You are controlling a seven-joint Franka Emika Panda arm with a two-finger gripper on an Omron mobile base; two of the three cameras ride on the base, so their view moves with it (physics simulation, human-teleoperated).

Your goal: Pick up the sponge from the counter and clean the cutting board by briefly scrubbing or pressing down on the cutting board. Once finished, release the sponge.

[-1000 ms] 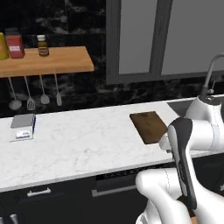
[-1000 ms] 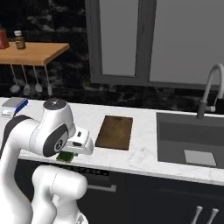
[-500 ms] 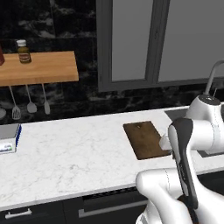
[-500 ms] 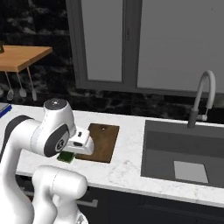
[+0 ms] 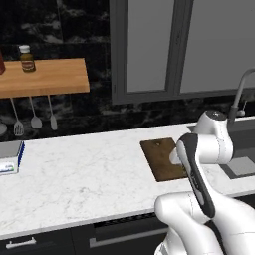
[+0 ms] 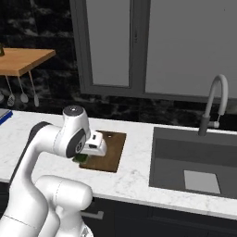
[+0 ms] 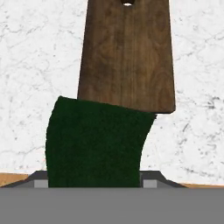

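Gripper [image 6: 82, 157] clamped on the sponge [image 7: 94, 144] above the near end of the cutting board [image 7: 127, 54].

The white marble counter [image 5: 79, 182] ran long under everything, with the sink [image 6: 196, 159] set into it to the right. The dark brown cutting board lay flat near the sink. The sponge's dark green face overlapped the board's near edge in the hand view; whether it touched the wood could not be told.

Base shifted rightward (whole scene sliding left), cutting board [image 5: 163, 158] now nearer centre
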